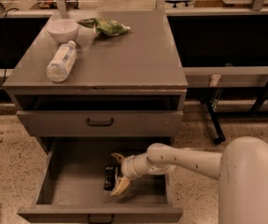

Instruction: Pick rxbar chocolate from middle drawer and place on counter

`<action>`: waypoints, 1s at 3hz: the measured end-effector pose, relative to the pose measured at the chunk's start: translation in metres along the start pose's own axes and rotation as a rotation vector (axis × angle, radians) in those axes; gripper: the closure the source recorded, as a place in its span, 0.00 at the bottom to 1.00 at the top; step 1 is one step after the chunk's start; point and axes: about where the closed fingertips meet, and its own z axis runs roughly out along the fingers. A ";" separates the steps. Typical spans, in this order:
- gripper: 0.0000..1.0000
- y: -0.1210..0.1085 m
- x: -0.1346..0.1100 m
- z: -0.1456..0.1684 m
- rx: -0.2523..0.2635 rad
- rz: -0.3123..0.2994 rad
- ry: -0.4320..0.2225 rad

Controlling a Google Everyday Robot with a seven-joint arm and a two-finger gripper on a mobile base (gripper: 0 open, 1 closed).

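Observation:
The rxbar chocolate (109, 177), a small black bar, lies flat on the tray of the open middle drawer (73, 181), right of centre. My gripper (118, 173) is down inside the drawer, just right of the bar. It is open, with one pale finger (118, 157) behind the bar and the other (120, 186) in front of it, straddling the bar's right end. The counter (124, 59) is the grey cabinet top above.
On the counter stand a white bowl (62, 30), a water bottle (61, 61) lying on its side, and a green snack bag (106, 27). A shut drawer front with a black handle (100, 122) sits above the open drawer. Black table legs (217, 120) stand to the right.

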 end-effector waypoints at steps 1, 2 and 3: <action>0.18 0.006 0.008 0.010 -0.016 0.010 0.011; 0.50 0.015 0.015 0.017 -0.032 0.026 0.015; 0.72 0.018 0.017 0.017 -0.038 0.029 0.011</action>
